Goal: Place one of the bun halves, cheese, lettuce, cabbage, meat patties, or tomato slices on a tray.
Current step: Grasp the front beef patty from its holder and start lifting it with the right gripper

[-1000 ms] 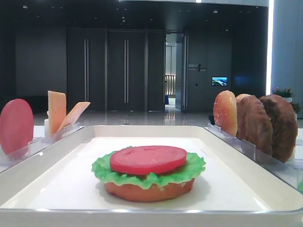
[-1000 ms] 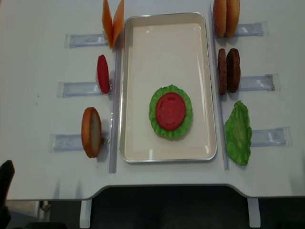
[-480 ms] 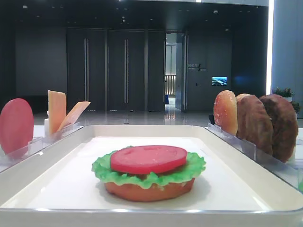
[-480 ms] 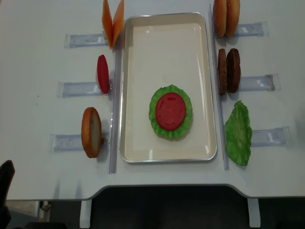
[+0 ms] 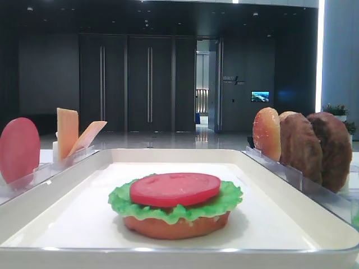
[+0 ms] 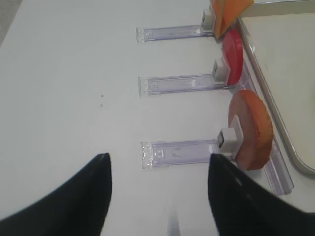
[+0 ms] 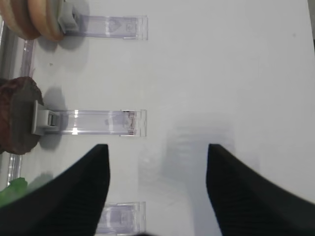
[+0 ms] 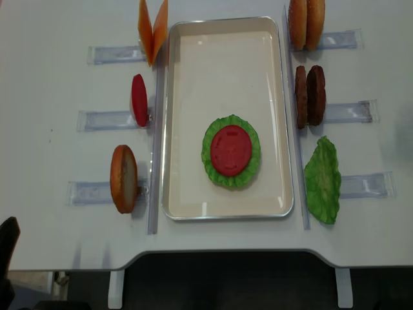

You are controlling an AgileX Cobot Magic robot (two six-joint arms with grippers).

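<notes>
The white tray (image 8: 226, 51) holds a stack of a flat bun half (image 5: 176, 225), a lettuce leaf (image 8: 253, 155) and a tomato slice (image 8: 230, 150) on top. Left of the tray stand cheese slices (image 8: 153, 29), a tomato slice (image 8: 139, 100) and a bun half (image 8: 123, 179). To its right stand two bun halves (image 8: 306, 24), two meat patties (image 8: 310, 95) and a lettuce leaf (image 8: 322, 181). My right gripper (image 7: 157, 162) hangs open over bare table beside the patty (image 7: 17, 115). My left gripper (image 6: 157, 169) is open and empty, left of the bun half (image 6: 251, 129). No cabbage shows.
Clear plastic slotted racks (image 8: 106, 119) lie on the white table on both sides of the tray, each holding its food at the tray end. The table's front edge (image 8: 213, 258) runs close below the tray. A dark part (image 8: 6, 242) shows at the lower left.
</notes>
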